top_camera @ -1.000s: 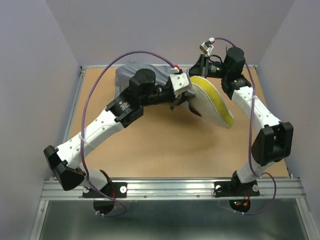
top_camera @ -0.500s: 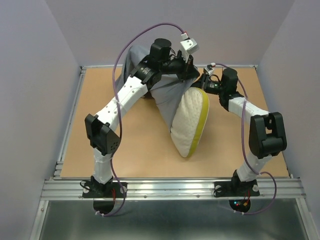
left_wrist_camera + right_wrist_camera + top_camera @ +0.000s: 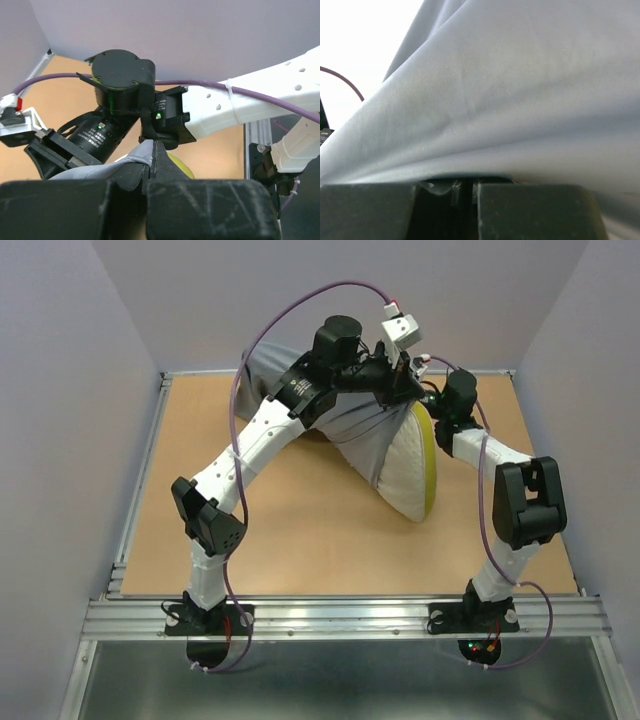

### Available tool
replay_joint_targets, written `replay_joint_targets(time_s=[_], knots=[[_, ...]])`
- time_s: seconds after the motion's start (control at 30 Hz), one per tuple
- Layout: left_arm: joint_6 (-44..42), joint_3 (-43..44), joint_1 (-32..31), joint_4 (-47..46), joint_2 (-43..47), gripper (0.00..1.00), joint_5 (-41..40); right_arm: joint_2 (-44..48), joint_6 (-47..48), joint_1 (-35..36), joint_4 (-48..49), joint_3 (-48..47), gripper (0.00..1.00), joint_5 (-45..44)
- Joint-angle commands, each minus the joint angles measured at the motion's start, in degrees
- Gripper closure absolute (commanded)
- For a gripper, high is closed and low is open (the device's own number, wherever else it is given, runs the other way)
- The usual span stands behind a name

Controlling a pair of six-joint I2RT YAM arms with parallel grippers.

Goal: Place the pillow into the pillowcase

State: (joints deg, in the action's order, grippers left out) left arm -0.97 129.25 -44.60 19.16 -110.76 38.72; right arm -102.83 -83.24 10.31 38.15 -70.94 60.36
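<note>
- left gripper (image 3: 151,154): jaws pressed together, pinching a fold of the pillowcase (image 3: 125,167) edge. A yellow sliver of the pillow (image 3: 178,167) shows just behind the fingers.
- right gripper (image 3: 465,184): jaws pressed together with grey pillowcase (image 3: 520,90) cloth caught in the slit. The cloth drapes over both fingers and fills the right wrist view.
- Both grippers are raised at far centre-right, just beside each other: left gripper (image 3: 403,388) above, right gripper (image 3: 427,406) below.
- The pillowcase (image 3: 350,430) hangs from the two pinch points and trails far-left behind the left arm.
- The pillow (image 3: 405,480) is partly inside the case. Its white quilted lower half sticks out, with the yellow band (image 3: 429,455) facing right.
- The pillow's lower end is down at the table (image 3: 300,540), right of centre. Cannot tell if it touches.
</note>
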Motion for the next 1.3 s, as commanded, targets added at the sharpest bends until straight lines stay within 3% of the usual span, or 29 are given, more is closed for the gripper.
replay_joint_targets(time_s=[0.0, 0.1, 0.13, 0.33, 0.43, 0.5, 0.53, 0.57, 0.6, 0.63, 0.7, 0.73, 0.83, 0.87, 0.97, 1.07, 1.2, 1.27], knots=[[2.29, 2.33, -2.25, -10.19, 1.69, 1.00, -3.36, -4.22, -0.01, -1.07, 2.19, 7.37, 1.00, 0.72], [3.43, 1.36, -1.19, -10.02, -1.82, 1.00, -6.72, -6.59, 9.20, -6.51, -6.47, 10.21, 1.00, 2.13], [3.87, 1.62, -0.58, -10.02, -4.26, 1.00, -7.86, -7.38, 20.72, -7.74, -19.82, 6.98, 0.99, 2.05], [2.91, 4.25, 0.30, -11.95, -11.58, 1.00, -10.07, -10.20, 57.36, -15.05, -52.25, -6.21, 0.91, -7.95], [1.42, 2.94, 0.30, -13.97, -13.60, 1.00, -10.06, -11.43, 74.46, -17.16, -74.72, -15.97, 0.65, -18.50], [1.33, 1.62, 0.39, -15.46, -14.48, 1.00, -10.50, -10.73, 80.58, -18.91, -79.79, -19.31, 0.51, -26.15], [1.32, 1.53, 0.48, -15.81, -15.01, 1.00, -10.68, -10.21, 86.52, -19.53, -81.81, -20.28, 0.36, -28.17], [1.24, 1.70, 0.48, -15.82, -16.14, 1.00, -10.68, -9.77, 89.37, -20.06, -86.79, -21.25, 0.30, -30.10], [1.32, 1.62, 0.48, -15.99, -16.59, 0.97, -9.81, -9.50, 92.09, -21.11, -89.10, -22.22, 0.26, -32.99], [1.41, 1.53, 0.48, -15.99, -17.03, 0.80, -9.19, -9.15, 96.64, -21.81, -92.96, -23.71, 0.19, -33.81], [2.02, -0.22, 0.57, -15.73, -16.42, 0.61, -8.23, -8.36, 101.32, -23.31, -96.76, -25.38, 0.15, -34.70], [2.64, -1.18, 1.09, -15.99, -14.85, 0.47, -6.39, -8.01, 105.87, -23.49, -99.65, -25.83, 0.13, -34.26], [8.40, -10.38, 4.15, -23.16, -8.81, 0.23, -3.93, -7.39, 111.43, -23.49, -103.87, -25.22, 0.13, -33.82], [9.92, -12.08, 5.47, -24.33, -7.21, 0.09, -2.87, -7.48, 113.02, -23.49, -105.02, -24.95, 0.14, -32.94], [10.47, -15.07, 8.73, -23.03, -1.94, 0.05, -5.75, -5.99, 114.71, -23.58, -106.18, -23.38, 0.14, -32.50], [4.16, -18.50, 13.21, -17.16, 0.45, 0.02, -13.47, -3.27, 112.61, -24.02, -106.26, -20.74, 0.14, -31.18], [-5.94, -14.93, 18.92, -3.22, -5.41, 0.02, -22.88, -1.59, 109.88, -23.49, -109.95, -16.79, 0.05, -23.11], [-9.03, -14.38, 19.81, 1.82, -9.54, 0.10, -23.51, -2.11, 108.38, -22.53, -109.96, -15.55, 0.04, -23.53]])
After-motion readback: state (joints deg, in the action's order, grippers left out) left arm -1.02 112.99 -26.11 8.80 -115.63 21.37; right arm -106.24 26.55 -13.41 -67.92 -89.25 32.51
